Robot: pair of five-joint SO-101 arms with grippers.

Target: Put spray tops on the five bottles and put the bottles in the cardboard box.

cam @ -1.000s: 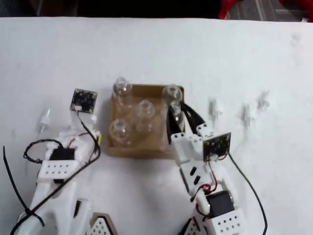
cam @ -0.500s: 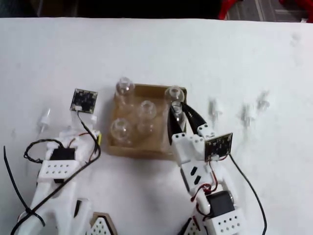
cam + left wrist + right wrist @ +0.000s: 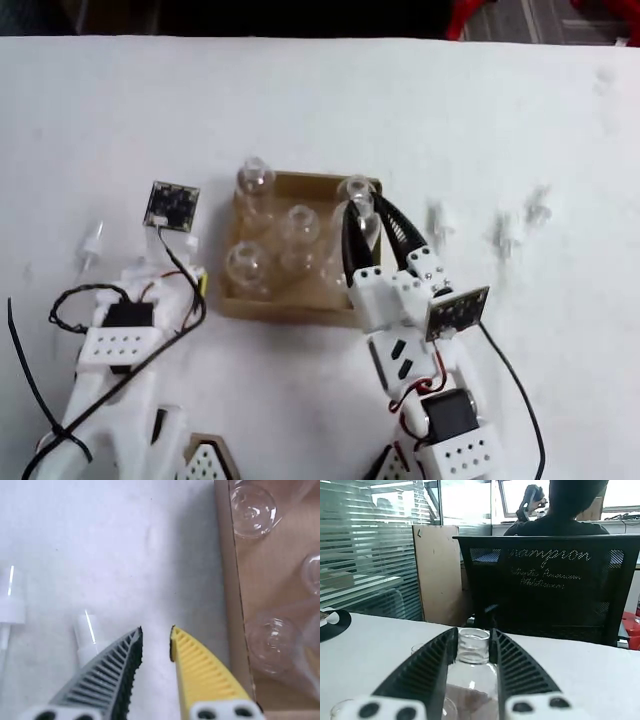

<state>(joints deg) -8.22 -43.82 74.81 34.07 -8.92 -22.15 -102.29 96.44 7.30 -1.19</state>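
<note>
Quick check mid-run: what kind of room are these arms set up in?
Probably an office: the right wrist view shows blinds on a glass wall, a black mesh chair and a white table.

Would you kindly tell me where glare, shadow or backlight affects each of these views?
High view: the bright white table nearly swallows the small white spray tops. Left wrist view: the brown cardboard box throws a soft shadow beside its wall. Right wrist view: bright windows backlight the clear bottle.
</note>
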